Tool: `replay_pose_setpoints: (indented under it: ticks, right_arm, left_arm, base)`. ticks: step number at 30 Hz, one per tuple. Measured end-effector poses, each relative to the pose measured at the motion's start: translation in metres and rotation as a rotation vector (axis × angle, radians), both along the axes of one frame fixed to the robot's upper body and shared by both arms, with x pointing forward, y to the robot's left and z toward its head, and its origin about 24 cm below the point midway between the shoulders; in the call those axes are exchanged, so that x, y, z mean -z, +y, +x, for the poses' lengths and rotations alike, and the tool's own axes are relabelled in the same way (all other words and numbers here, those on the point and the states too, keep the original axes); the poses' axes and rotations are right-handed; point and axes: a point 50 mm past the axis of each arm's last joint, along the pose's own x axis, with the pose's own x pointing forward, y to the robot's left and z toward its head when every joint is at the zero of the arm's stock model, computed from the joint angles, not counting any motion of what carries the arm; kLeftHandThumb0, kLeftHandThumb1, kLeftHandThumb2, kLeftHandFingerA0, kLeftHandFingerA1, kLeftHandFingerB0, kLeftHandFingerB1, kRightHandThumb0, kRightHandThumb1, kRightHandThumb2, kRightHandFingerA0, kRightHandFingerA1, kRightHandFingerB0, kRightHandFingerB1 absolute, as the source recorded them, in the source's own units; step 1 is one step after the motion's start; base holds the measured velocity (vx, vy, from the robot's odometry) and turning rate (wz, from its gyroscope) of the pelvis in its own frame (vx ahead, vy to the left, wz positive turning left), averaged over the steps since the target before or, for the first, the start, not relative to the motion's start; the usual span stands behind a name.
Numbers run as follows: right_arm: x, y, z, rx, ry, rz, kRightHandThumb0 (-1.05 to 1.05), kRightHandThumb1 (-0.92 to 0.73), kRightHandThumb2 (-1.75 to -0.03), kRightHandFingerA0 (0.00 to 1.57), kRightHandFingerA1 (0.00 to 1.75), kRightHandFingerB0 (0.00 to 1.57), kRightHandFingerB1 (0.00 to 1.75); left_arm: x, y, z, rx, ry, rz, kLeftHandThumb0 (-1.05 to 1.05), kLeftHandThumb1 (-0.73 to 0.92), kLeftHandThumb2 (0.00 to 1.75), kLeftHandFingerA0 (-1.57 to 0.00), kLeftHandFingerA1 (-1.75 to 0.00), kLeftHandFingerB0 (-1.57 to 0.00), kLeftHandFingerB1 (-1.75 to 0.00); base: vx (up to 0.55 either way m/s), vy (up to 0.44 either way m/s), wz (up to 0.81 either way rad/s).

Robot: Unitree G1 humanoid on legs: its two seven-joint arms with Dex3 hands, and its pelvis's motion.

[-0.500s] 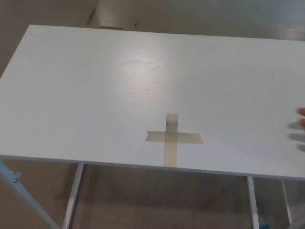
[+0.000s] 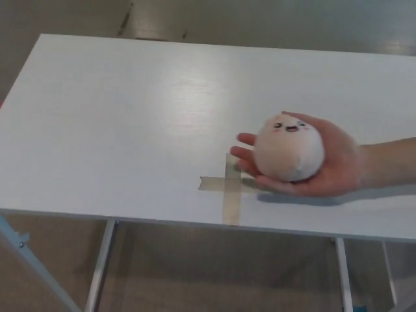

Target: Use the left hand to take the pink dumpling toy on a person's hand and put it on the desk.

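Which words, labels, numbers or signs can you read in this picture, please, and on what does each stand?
There is no readable text anywhere.
Dumpling toy in the person's hand: a stitched smiling face, no letters.
Desk: a tape cross, unmarked.

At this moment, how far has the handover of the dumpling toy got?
Only the offer looks done: a person's hand, palm up over the white desk beside the tape cross, holds out the pink dumpling toy. Nothing is in the robot's hands; neither shows in the head view. Left: reaching in with the left hand, taking the toy, and placing it on the desk.
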Motion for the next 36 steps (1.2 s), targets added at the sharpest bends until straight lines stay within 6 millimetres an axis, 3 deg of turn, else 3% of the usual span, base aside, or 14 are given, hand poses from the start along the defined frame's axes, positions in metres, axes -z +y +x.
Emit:
replay_pose_setpoints:
  ticks: [21, 24, 27, 28, 29, 32, 33, 34, 35, 36]
  right_arm:
    - [0.000, 0.000, 0.001, -0.005, -0.005, 0.003, -0.20, -0.64, -0.59, 0.60, 0.45, 0.62, 0.48]
    - [0.000, 0.001, 0.001, -0.008, -0.004, 0.002, -0.20, -0.63, -0.59, 0.60, 0.45, 0.59, 0.46]
    - [0.000, 0.001, 0.001, -0.009, -0.003, 0.001, -0.21, -0.64, -0.59, 0.60, 0.45, 0.57, 0.45]
    - [0.000, 0.001, 0.001, -0.009, -0.003, 0.001, -0.21, -0.64, -0.59, 0.60, 0.45, 0.57, 0.45]
    - [0.000, 0.001, 0.001, -0.010, -0.004, 0.001, -0.21, -0.64, -0.59, 0.60, 0.45, 0.56, 0.45]
    - [0.000, 0.001, 0.001, -0.012, -0.004, 0.000, -0.21, -0.63, -0.59, 0.60, 0.45, 0.55, 0.44]
    - [0.000, 0.001, 0.001, -0.012, -0.004, 0.000, -0.21, -0.63, -0.59, 0.59, 0.45, 0.57, 0.45]
    - [0.000, 0.001, 0.001, -0.012, -0.004, 0.000, -0.21, -0.63, -0.59, 0.59, 0.45, 0.57, 0.45]
    - [0.000, 0.001, 0.002, -0.013, -0.004, 0.000, -0.21, -0.63, -0.59, 0.59, 0.45, 0.57, 0.45]
    - [-0.001, 0.001, 0.002, -0.013, -0.004, 0.000, -0.21, -0.63, -0.59, 0.59, 0.45, 0.57, 0.45]
  left_arm:
    - [-0.002, -0.002, 0.003, 0.021, -0.033, -0.009, -0.40, 0.48, 0.71, -0.70, -0.57, -0.48, -0.48]
    - [-0.007, -0.002, 0.008, 0.025, -0.097, -0.030, -0.40, 0.45, 0.69, -0.67, -0.56, -0.46, -0.48]
    - [-0.013, -0.003, 0.011, 0.038, -0.171, -0.055, -0.48, 0.41, 0.68, -0.41, -0.47, -0.36, -0.44]
    - [-0.013, -0.003, 0.011, 0.038, -0.171, -0.055, -0.48, 0.41, 0.68, -0.41, -0.47, -0.36, -0.44]
    - [-0.019, -0.005, 0.013, 0.061, -0.233, -0.076, -0.49, 0.48, 0.54, -0.40, -0.38, -0.36, -0.33]
    - [-0.031, -0.007, 0.013, 0.105, -0.314, -0.088, -0.48, 0.46, 0.54, -0.36, -0.37, -0.33, -0.32]
    - [-0.033, -0.007, 0.013, 0.110, -0.325, -0.089, -0.55, 0.40, 0.68, -0.32, -0.45, -0.27, -0.40]
    - [-0.036, -0.008, 0.013, 0.119, -0.342, -0.090, -0.55, 0.40, 0.68, -0.32, -0.45, -0.27, -0.40]
    - [-0.040, -0.008, 0.012, 0.131, -0.365, -0.091, -0.49, 0.46, 0.54, -0.42, -0.40, -0.28, -0.32]
    - [-0.045, -0.008, 0.011, 0.145, -0.387, -0.091, -0.49, 0.46, 0.54, -0.47, -0.42, -0.30, -0.33]
  base:
    - [0.00, 0.000, 0.00]
    - [0.00, 0.000, 0.00]
    - [0.00, 0.000, 0.00]
    - [0.00, 0.000, 0.00]
    - [0.00, 0.000, 0.00]
    - [0.00, 0.000, 0.00]
    - [0.00, 0.000, 0.00]
    - [0.00, 0.000, 0.00]
    - [0.00, 0.000, 0.00]
    - [0.00, 0.000, 0.00]
